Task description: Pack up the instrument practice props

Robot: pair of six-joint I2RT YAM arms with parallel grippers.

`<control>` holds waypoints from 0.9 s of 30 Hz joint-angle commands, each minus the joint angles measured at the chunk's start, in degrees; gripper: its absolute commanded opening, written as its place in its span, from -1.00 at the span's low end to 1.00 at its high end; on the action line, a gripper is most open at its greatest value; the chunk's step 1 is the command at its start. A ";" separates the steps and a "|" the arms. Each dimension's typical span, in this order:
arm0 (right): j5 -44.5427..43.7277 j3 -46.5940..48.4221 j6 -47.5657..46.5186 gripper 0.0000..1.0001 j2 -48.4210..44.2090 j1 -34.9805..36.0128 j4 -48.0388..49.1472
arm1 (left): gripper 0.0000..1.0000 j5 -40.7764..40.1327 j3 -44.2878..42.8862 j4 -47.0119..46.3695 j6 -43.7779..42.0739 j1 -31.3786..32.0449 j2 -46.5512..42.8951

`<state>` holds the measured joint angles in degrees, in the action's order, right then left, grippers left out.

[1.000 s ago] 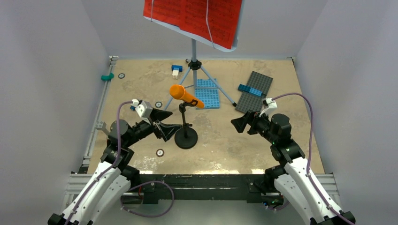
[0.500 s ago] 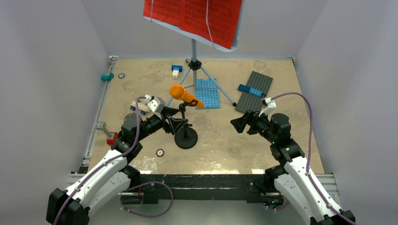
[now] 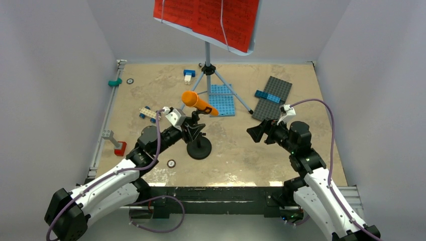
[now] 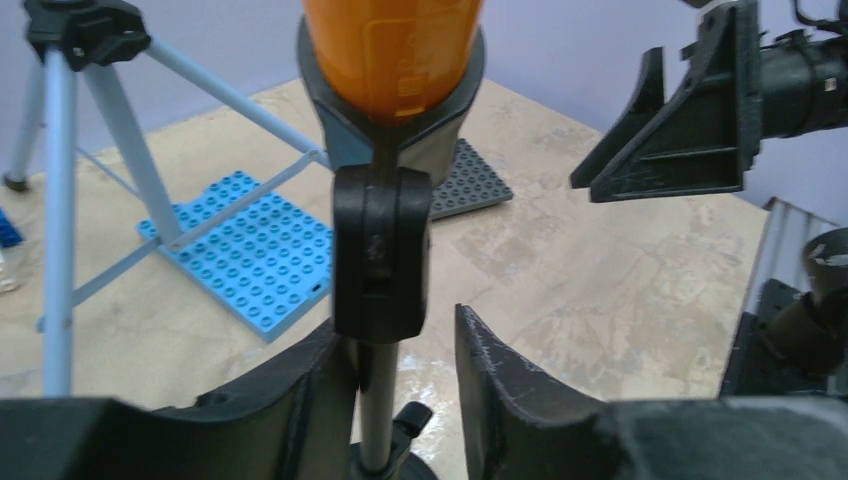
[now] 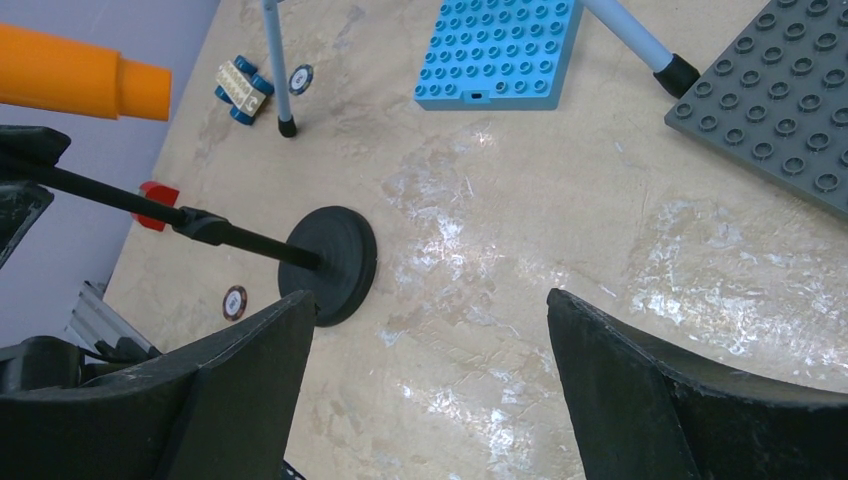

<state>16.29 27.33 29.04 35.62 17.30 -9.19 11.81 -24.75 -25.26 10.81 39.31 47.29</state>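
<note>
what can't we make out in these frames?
- Red sheet-music pages: top view, cut by the top edge; print too small.
- Orange microphone: left wrist view, mostly past the top edge.
- Left gripper touching the mic-stand pole or not: top view, black on black; left wrist view, one finger overlaps it.
- Music stand: right wrist view, only legs show.

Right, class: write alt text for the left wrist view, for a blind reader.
The left gripper is closing around the pole of the microphone stand, below the orange microphone. Behind are a blue studded plate and music stand legs.
</note>
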 commanded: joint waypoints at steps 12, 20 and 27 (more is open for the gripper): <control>2.24 2.35 -0.22 0.79 0.33 0.10 1.20 | -0.72 -7.95 3.30 -8.31 -2.34 1.85 -1.07; 8.98 2.26 -1.14 0.77 0.01 0.23 3.22 | -1.00 -4.04 3.32 -9.94 0.29 2.69 -1.52; 18.10 1.56 -0.05 0.73 2.89 1.77 8.26 | -1.00 3.10 3.90 -13.61 4.64 2.87 -0.38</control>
<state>27.33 27.33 29.04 36.71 18.02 -5.52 8.03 -20.99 -31.86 9.52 41.39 46.46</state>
